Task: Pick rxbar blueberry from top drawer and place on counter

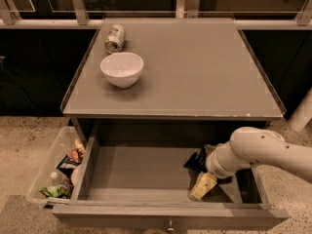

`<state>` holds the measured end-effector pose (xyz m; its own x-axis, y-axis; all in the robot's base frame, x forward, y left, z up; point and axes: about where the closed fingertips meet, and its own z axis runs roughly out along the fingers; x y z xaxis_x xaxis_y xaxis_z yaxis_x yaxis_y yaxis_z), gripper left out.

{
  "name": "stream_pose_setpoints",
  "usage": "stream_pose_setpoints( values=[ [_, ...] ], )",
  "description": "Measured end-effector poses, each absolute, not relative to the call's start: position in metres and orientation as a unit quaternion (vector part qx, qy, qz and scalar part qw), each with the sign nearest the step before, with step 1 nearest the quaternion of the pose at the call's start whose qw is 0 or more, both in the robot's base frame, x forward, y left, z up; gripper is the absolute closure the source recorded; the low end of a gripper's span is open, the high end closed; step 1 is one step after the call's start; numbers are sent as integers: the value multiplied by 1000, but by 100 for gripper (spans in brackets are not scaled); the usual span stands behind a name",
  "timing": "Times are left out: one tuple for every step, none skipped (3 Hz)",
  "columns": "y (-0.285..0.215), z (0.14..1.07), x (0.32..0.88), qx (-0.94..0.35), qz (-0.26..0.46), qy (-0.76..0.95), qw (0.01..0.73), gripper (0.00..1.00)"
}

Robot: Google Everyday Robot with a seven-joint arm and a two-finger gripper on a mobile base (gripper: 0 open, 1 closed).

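Observation:
The top drawer (141, 177) stands pulled open below the counter (195, 67). My gripper (203, 186) is inside the drawer at its right front, pointing down at the floor, with the pale arm (258, 152) reaching in from the right. A small dark flat object, which looks like the rxbar blueberry (195, 161), lies on the drawer floor just behind the gripper, partly covered by the wrist. Whether the gripper touches it cannot be told.
A white bowl (122, 68) and a can on its side (115, 38) sit at the counter's back left. A clear plastic bin of snacks (56, 172) stands left of the drawer. The drawer's front knob (170, 225) is at the bottom edge.

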<state>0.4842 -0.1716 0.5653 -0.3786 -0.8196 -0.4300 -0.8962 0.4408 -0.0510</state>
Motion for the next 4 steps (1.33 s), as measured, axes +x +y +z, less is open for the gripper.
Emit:
stream_pose_setpoints(
  values=[
    [-172,565,484,-520,96,825,200,41],
    [-172,565,484,-520,96,825,200,64],
    [-172,565,484,-520,96,825,200,88],
    [-172,566,484,-520,96,825,200,100]
  ],
)
